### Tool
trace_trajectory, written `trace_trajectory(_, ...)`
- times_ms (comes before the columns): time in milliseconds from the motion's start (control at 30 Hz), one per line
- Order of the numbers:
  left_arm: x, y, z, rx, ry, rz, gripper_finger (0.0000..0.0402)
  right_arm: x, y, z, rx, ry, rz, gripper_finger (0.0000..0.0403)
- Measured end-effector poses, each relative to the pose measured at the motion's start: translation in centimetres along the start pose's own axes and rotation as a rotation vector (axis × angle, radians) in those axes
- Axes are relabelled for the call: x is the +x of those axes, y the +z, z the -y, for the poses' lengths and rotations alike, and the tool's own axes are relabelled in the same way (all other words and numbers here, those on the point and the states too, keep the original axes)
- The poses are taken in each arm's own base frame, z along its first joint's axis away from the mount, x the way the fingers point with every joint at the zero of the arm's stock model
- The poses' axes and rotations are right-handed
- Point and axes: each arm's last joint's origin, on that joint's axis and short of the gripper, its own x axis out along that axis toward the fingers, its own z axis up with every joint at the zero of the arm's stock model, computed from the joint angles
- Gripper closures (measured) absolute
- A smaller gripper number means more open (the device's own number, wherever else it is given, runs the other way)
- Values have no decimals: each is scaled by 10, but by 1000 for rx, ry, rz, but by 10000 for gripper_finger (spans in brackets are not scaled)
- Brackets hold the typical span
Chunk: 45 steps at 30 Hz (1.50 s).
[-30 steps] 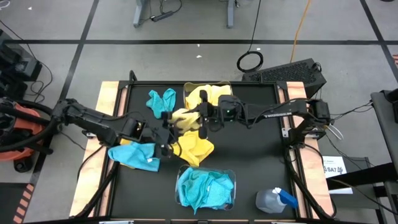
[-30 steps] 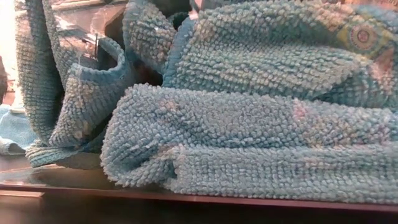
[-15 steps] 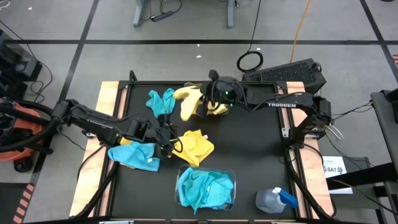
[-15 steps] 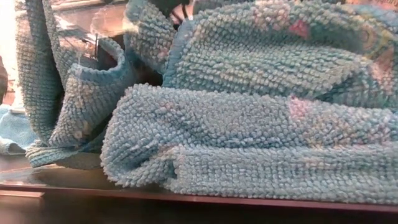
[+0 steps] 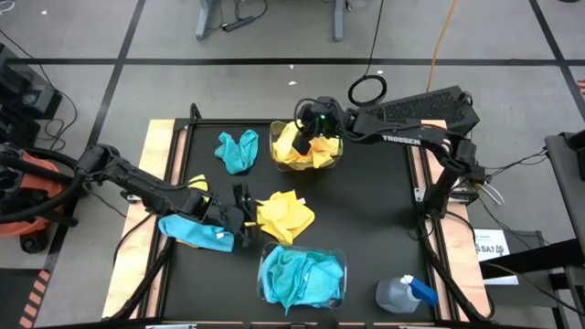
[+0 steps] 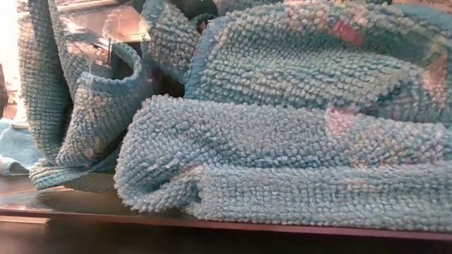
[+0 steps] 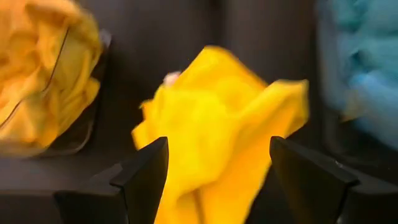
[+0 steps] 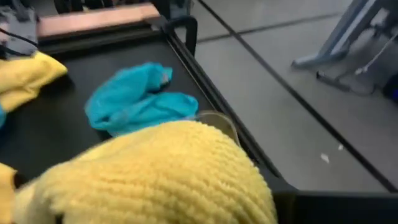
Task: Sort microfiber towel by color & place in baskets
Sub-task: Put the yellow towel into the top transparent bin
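My right gripper hangs over the far basket, shut on a yellow microfiber towel that drapes above the yellow towels in it. My left gripper stands open at table height. Its fingers flank the near-left edge of a crumpled yellow towel lying on the mat, without touching it. Loose blue towels lie at the far left and the near left. The near basket holds blue towels. My right gripper holds the yellow towel by a bunched part from above. The cloth covers the fingers in the right wrist view, so the place of contact is hidden. The towel hangs slack below the gripper, over the yellow towels in the far basket.
A clear spray bottle with a blue trigger lies at the near right corner. Wooden rails edge the black mat on both sides. Bare mat lies between the yellow towel and the right rail.
My right gripper has risen from the yellow heap at the table's middle and carried one yellow towel toward the far edge, over the far basket. My left gripper has drawn back slightly toward the near left. The other yellow towel has stayed on the mat.
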Motion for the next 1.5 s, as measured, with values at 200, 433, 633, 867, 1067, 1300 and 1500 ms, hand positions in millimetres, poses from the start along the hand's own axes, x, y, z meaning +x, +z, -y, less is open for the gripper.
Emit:
trace_trajectory(200,-8,4,18,22,-62,74,116,35,-27,13,36,-4,-100,402)
trace_trajectory(433,-16,5,36,50,-123,129,116,69,-57,23,111,51,-184,402)
trace_trajectory(633,-23,7,47,57,-119,182,116,81,-67,20,119,91,-194,402)
trace_trajectory(867,-26,6,51,63,-107,195,116,80,-66,19,129,133,-194,387)
trace_trajectory(1067,-26,6,50,40,-108,194,116,70,-56,14,119,146,-170,298)
trace_trajectory(1300,-27,5,54,47,-118,194,116,40,-34,9,114,160,-145,189)
trace_trajectory(1500,-28,5,55,52,-120,195,116,8,-16,5,92,170,-133,158)
